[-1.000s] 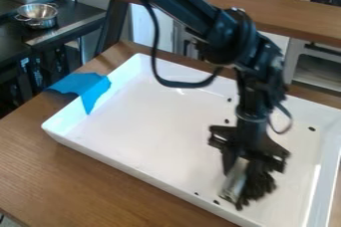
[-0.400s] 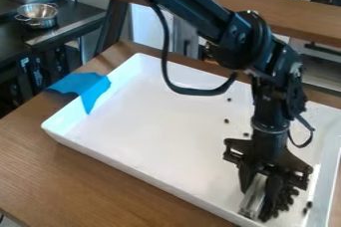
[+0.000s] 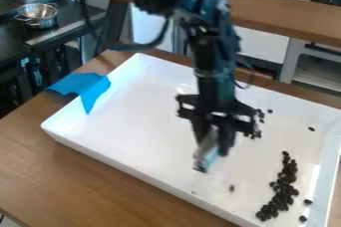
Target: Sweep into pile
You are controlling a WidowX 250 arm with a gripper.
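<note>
Gripper (image 3: 214, 145) shifted from tray's (image 3: 133, 121) right end to mid-tray, clamped on silvery tool (image 3: 206, 157); dark beans (image 3: 284, 186) mostly between it and tray's right wall.

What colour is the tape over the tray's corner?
Bright blue; the tape shows in the camera view.

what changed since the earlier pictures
The gripper has moved up and left in the picture, still holding the silvery tool. The main cluster of dark bits, beside the tool before, is now left behind, farther right than in the first picture. The white tray and blue piece stayed put.
</note>
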